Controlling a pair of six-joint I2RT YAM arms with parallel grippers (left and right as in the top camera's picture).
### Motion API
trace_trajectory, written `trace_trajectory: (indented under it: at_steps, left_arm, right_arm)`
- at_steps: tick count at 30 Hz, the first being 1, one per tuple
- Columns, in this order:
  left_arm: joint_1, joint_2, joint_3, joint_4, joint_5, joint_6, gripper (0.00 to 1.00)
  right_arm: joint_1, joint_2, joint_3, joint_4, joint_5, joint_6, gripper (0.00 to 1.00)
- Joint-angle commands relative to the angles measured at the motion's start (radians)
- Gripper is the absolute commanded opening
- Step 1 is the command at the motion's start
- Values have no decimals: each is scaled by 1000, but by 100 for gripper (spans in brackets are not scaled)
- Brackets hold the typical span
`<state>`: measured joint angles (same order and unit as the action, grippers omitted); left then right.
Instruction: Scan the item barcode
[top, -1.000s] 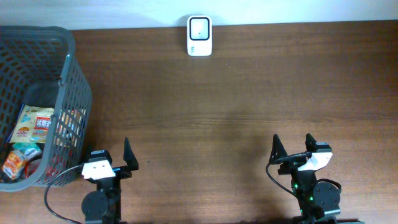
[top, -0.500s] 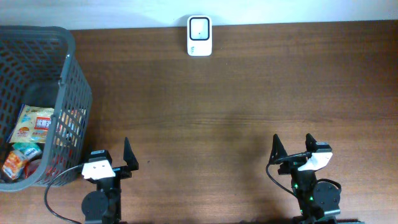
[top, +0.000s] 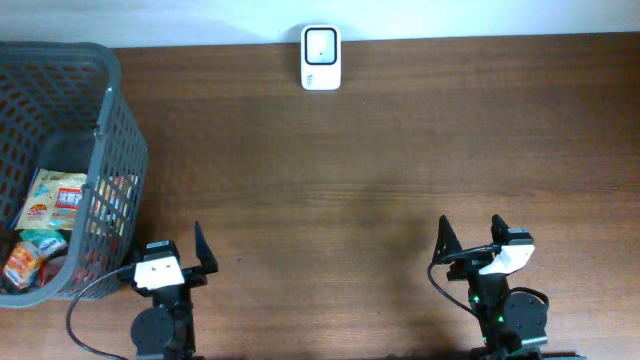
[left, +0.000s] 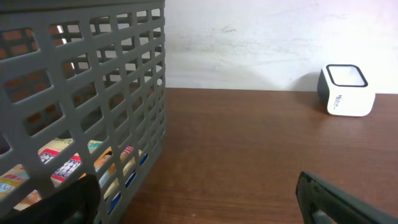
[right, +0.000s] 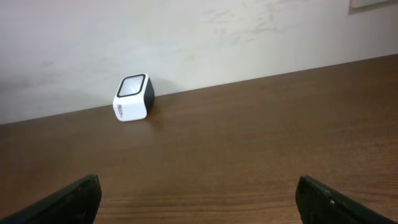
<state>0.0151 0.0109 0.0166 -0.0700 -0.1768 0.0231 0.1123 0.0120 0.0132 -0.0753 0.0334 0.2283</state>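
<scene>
You are seeing the left gripper (top: 175, 250) and the right gripper (top: 470, 240) sitting at the near edge of the table (top: 400, 160), each with jaws spread wide and holding nothing, while open wood is stretching ahead of them. The grey mesh basket (top: 112, 110) is occupying the left edge just beside the left gripper, holding colourful snack packets (top: 58, 200). The scanner (top: 321, 58), a white block with a dark-rimmed window, is standing at the far edge, well apart from both grippers.

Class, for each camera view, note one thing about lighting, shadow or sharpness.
Overhead: even light; the barcode scanner is sharp, with a faint dark patch on the table. Left wrist: the near basket mesh looks slightly soft. Right wrist: the fingers are dark, blurred shapes at the bottom corners.
</scene>
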Motion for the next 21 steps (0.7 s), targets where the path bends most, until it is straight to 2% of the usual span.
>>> trace_trajectory:
  at_steps: [1, 3, 5, 6, 8, 10, 14, 18, 20, 21]
  left_arm:
    - [-5, -5, -7, 10, 198, 23, 99]
    - [-6, -5, -7, 113, 418, 24, 99]
    - [-6, -5, -7, 267, 496, 24, 99]
    - [-6, -5, -7, 416, 577, 24, 99]
    - [-6, -5, 4, 500, 605, 23, 99]
    - [-6, -4, 59, 478, 607, 23, 99]
    - [-6, 32, 250, 267, 607, 23, 99]
    - [-6, 186, 475, 117, 631, 24, 99]
    - [-6, 222, 504, 235, 861, 24, 99]
    - [-6, 222, 504, 282, 894, 24, 99]
  right_arm:
    - [5, -6, -8, -4, 1, -3, 98]
    - [5, -6, -8, -4, 1, -3, 98]
    - [5, -6, -8, -4, 1, -3, 98]
    - [5, -6, -8, -4, 1, -3, 98]
    - [5, -6, -8, -4, 1, -3, 98]
    - [5, -6, -8, -4, 1, -3, 98]
    - [5, -6, -8, -4, 1, -3, 98]
    - [5, -6, -8, -4, 1, -3, 98]
    - [5, -6, -8, -4, 1, -3, 98]
    - [5, -6, -8, -4, 1, -3, 98]
